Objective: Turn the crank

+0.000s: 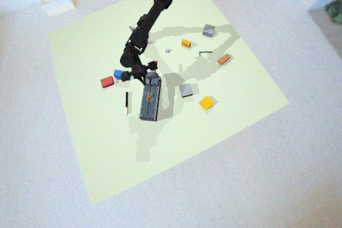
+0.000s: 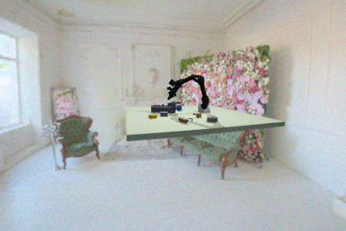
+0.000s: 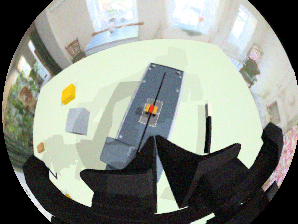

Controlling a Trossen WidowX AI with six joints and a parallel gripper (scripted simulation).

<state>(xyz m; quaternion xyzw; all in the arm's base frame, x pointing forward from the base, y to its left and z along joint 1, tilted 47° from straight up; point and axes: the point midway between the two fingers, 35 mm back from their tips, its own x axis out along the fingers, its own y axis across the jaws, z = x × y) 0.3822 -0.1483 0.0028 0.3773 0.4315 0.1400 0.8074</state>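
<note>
The machine, a long dark grey box (image 1: 145,111) (image 2: 158,109) (image 3: 169,87), has a slot along its top and a raised grey housing (image 3: 118,151) at its arm-side end. The slide's red pointer (image 1: 149,96) (image 3: 151,108) sits between two small brass marks inside a pale outlined window. It looks about level with them, but is too small to judge exactly. My gripper (image 1: 145,83) (image 2: 168,99) (image 3: 156,137) is shut with nothing seen between its tips, above the housing end and apart from it. The crank and its handle are hidden or cannot be made out.
A black and white stick (image 1: 126,102) (image 3: 207,127) lies beside the box. Blue (image 1: 118,74) and red (image 1: 107,82) blocks lie near the arm. On the other side are a grey block (image 1: 186,90) (image 3: 78,121), a yellow block (image 1: 206,103) (image 3: 68,94) and several smaller things.
</note>
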